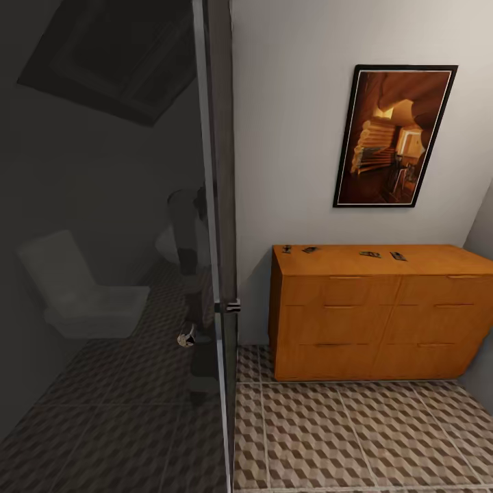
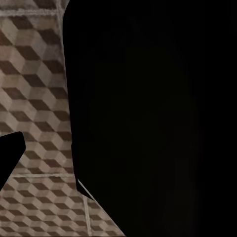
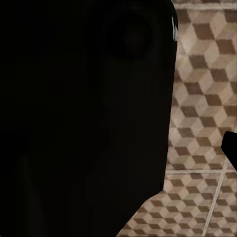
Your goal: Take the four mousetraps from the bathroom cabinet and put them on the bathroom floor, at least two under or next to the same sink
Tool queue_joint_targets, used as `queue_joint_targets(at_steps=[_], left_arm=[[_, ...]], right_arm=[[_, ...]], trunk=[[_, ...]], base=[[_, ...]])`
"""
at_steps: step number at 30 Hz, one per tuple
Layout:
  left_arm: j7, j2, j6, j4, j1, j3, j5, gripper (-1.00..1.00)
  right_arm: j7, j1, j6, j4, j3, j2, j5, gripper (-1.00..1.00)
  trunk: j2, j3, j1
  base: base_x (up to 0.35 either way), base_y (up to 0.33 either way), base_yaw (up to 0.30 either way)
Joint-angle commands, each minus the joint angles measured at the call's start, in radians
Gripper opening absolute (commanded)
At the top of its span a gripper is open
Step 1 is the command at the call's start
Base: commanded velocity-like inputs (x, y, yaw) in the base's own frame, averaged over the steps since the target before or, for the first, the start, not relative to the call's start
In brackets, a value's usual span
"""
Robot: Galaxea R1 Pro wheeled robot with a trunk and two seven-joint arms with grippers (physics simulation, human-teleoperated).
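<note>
The plain pale grey wall [image 1: 287, 137] fills the upper right of the head view, meeting the bathroom floor [image 1: 356, 438] of large square tiles printed with brown, beige and white cubes and pale grout lines. The same tiling shows in the left wrist view [image 2: 34, 98] and the right wrist view [image 3: 202, 98], beside large black shapes too dark to make out.

A tall dark tinted glass panel [image 1: 103, 274] with a slim grey frame edge covers the left half of the head view. Through it, dimmed, a white toilet [image 1: 82, 294] stands on the tiled floor.

Against the wall at the right stands the wide, low orange-brown wooden cabinet [image 1: 376, 322] with six drawer fronts and slim handles, all drawers closed. Above it hangs a black-framed upright picture [image 1: 394, 137] in warm orange and brown tones.

A small chrome fitting [image 1: 233, 306] sits on the glass panel's edge.

On the cabinet's top lie the four tiny dark mousetraps: one [image 1: 287, 248] near the left rear corner, a second [image 1: 309, 249] just beside it, and two more [image 1: 370, 254] [image 1: 398, 256] near each other toward the middle, apart from the first pair. None is on the floor.

Whether the pincers of the left and right arms are apart or together cannot be told from these views.
</note>
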Motion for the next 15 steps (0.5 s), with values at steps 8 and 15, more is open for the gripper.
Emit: queue_joint_targets(at_steps=[8, 15], left_arm=[[-0.001, 0.004, -0.012, -0.023, -0.001, 0.003, 0.003, 1.00], [-0.002, 0.005, -0.013, -0.027, -0.001, 0.004, 0.002, 1.00]], right_arm=[[0.001, 0.000, -0.002, 0.002, 0.007, 0.000, 0.009, 1.00], [0.001, 0.000, -0.002, 0.001, 0.008, 0.000, 0.013, 1.00]], trunk=[[-0.001, -0.001, 0.000], [-0.001, -0.001, 0.000]], base=[[0.000, 0.000, 0.000], [0.000, 0.000, 0.000]])
